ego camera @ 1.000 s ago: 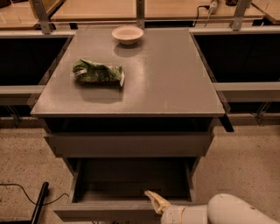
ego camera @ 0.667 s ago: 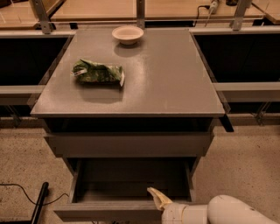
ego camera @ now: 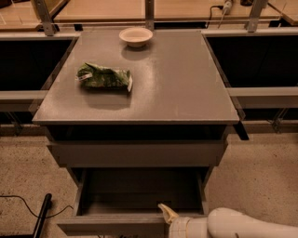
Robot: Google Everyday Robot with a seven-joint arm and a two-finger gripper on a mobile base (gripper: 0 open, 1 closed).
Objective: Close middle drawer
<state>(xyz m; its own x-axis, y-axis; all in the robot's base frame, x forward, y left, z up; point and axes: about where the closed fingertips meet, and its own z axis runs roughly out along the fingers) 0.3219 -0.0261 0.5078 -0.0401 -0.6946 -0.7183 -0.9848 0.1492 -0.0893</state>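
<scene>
The gripper [ego camera: 166, 213] has shifted only slightly at the middle drawer [ego camera: 111, 224] front edge

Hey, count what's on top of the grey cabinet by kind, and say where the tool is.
Bowl: 1
Green bag: 1
Total: 2
The tool is at the front edge of the open middle drawer.

A single camera looks down from above and in front of a grey, flat-topped desk [ego camera: 186, 93], facing its drawer side at a steep downward tilt. It sits close, so the desk fills most of the frame, with pale wooden benches [ego camera: 107, 9] along the top edge. The pulled-out grey middle drawer [ego camera: 111, 225] meets the bottom edge, where the robot's white-and-cream hand [ego camera: 168, 215] enters from the lower right corner.
</scene>
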